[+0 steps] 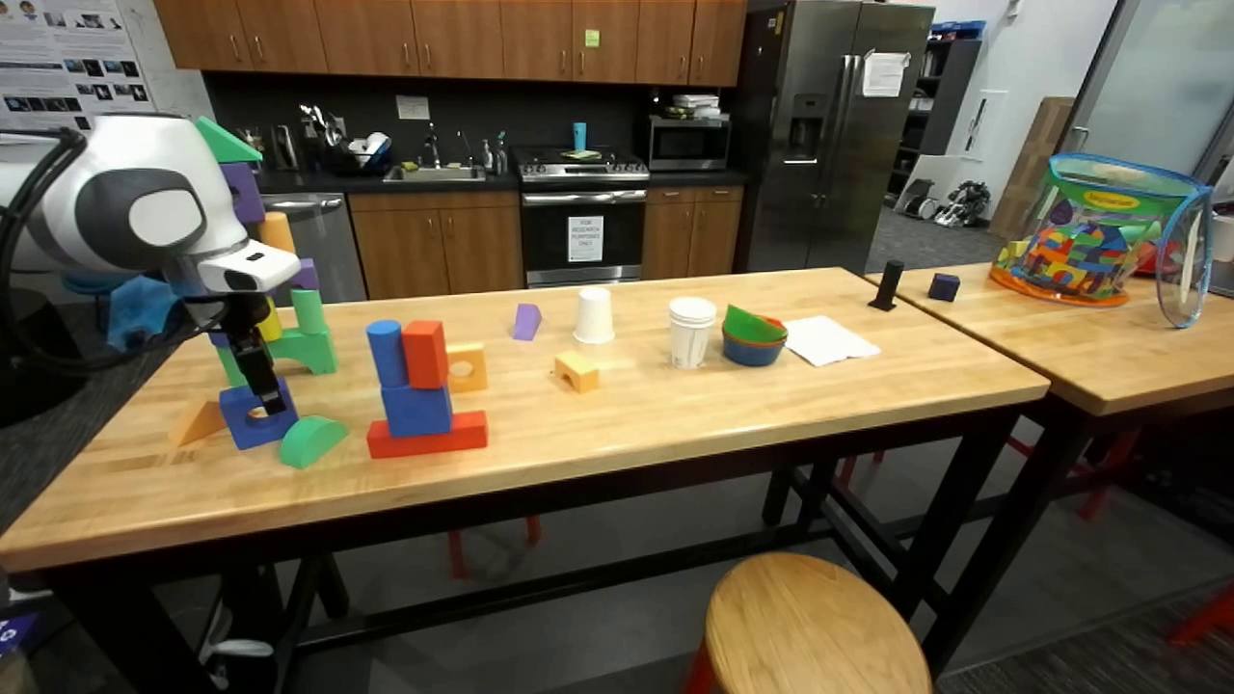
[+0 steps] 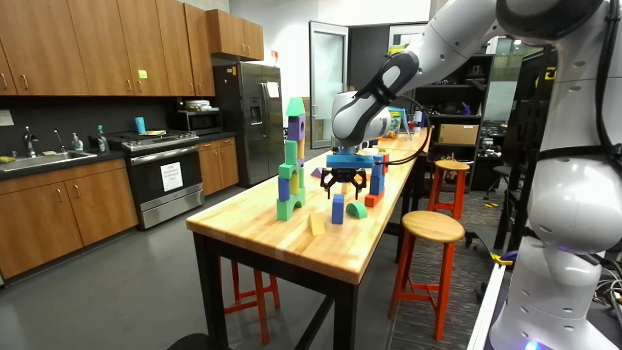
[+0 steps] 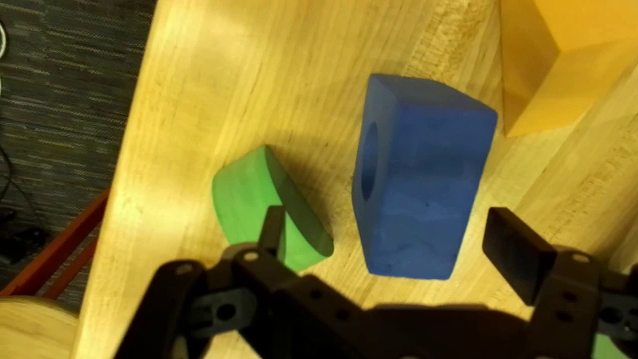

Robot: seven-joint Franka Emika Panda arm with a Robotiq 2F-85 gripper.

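Observation:
A blue square block with a round hole (image 1: 238, 430) stands on edge on the wooden table; it also shows in an exterior view (image 2: 337, 209) and the wrist view (image 3: 428, 194). My gripper (image 2: 343, 195) is open and empty, pointing down just above this block. In the wrist view, the fingers (image 3: 391, 242) are spread to either side of the blue block and apart from it. The left finger overlaps a green half-round block (image 3: 244, 199), which lies beside the blue block and also shows in an exterior view (image 1: 311, 441). An orange wedge (image 3: 573, 75) lies on the blue block's other side.
A tall tower of green, purple and other blocks (image 2: 290, 153) stands close by. A red and blue stack (image 1: 416, 412) stands past the green half-round. White cups (image 1: 690, 333), bowls (image 1: 752, 352), paper (image 1: 829, 340) and loose blocks lie farther along the table. Stools (image 2: 432, 226) stand beside it.

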